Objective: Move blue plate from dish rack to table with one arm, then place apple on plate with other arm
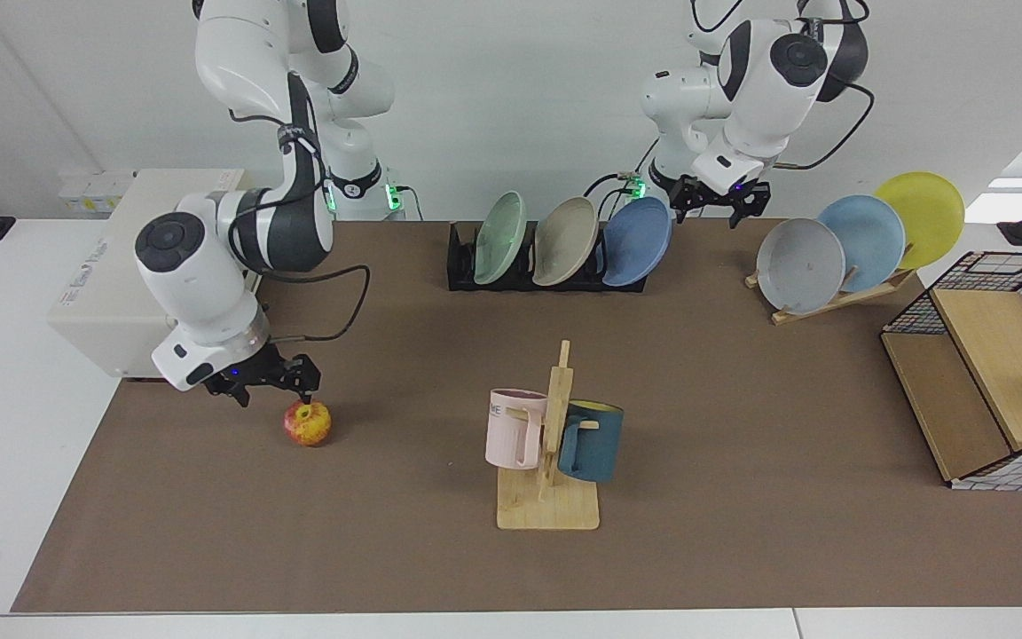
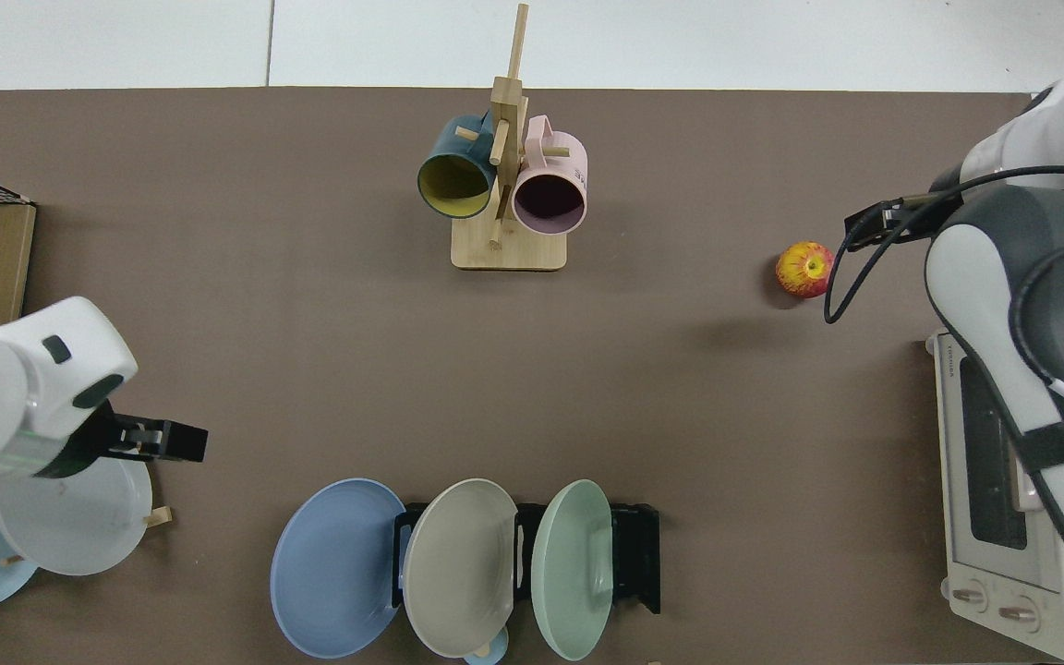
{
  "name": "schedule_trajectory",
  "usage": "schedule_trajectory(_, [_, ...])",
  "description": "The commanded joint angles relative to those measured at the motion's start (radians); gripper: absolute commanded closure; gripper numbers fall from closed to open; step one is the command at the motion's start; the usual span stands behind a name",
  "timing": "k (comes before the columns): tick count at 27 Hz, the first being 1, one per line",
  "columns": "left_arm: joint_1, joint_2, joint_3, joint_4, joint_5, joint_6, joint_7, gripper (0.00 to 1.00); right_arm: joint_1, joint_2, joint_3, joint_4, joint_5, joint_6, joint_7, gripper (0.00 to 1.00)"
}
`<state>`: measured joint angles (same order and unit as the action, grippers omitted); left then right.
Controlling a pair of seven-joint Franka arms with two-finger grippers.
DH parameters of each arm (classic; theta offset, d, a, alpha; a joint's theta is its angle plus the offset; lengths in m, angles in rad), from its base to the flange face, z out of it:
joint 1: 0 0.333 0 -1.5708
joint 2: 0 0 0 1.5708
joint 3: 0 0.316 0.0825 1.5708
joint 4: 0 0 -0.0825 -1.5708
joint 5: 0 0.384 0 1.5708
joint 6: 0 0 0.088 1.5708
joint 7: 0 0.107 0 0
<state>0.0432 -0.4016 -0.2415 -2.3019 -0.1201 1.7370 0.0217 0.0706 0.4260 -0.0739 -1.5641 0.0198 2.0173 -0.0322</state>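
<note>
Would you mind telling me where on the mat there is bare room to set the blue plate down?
The widest bare patch of brown mat lies between the dish rack, the mug stand and the wire-and-wood shelf. Another bare strip runs between the apple and the mug stand. It is crowded beside the apple, where the right gripper hovers.

Little can be read: the oven (image 2: 1003, 480) shows small brand lettering (too fine to make out), and the pink mug (image 1: 511, 428) bears illegible letters.
</note>
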Motion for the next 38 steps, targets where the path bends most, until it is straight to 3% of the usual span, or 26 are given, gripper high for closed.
schedule_trajectory(1, [-0.009,-0.088,-0.022,-0.123,-0.055,0.055,-0.008,0.00,0.009,0.075,0.003,0.007,0.009,0.040,0.018,0.00])
schedule_trajectory(14, [-0.031,-0.114,-0.065,-0.189,-0.092,0.033,-0.035,0.02,0.034,0.105,0.002,-0.071,0.003,0.141,0.057,0.00])
schedule_trajectory(20, [-0.040,-0.112,-0.081,-0.191,-0.093,0.033,-0.054,0.22,0.037,0.106,0.002,-0.082,0.003,0.147,0.058,0.00])
schedule_trajectory(23, [-0.040,-0.112,-0.087,-0.189,-0.093,0.033,-0.054,0.22,0.037,0.105,0.002,-0.091,0.003,0.149,0.058,0.01])
schedule_trajectory(26, [-0.042,-0.112,-0.088,-0.189,-0.093,0.030,-0.054,0.22,0.037,0.102,0.002,-0.111,0.003,0.175,0.055,0.15])
schedule_trajectory(29, [-0.052,-0.114,-0.094,-0.189,-0.093,0.026,-0.057,0.22,0.038,0.096,0.002,-0.134,0.000,0.190,0.045,0.56])
schedule_trajectory(31, [-0.054,-0.112,-0.098,-0.189,-0.095,0.026,-0.071,0.22,0.041,0.091,0.002,-0.145,-0.001,0.193,0.043,0.67])
schedule_trajectory(35, [-0.063,-0.112,-0.122,-0.188,-0.112,0.026,-0.094,0.23,0.044,0.091,0.002,-0.145,-0.001,0.195,0.045,0.73])
schedule_trajectory(36, [-0.063,-0.114,-0.131,-0.189,-0.115,0.032,-0.097,0.29,0.044,0.091,0.002,-0.145,-0.001,0.195,0.043,0.74])
schedule_trajectory(38, [-0.063,-0.112,-0.139,-0.191,-0.118,0.027,-0.097,0.50,0.043,0.091,0.002,-0.143,-0.012,0.195,0.040,0.77])
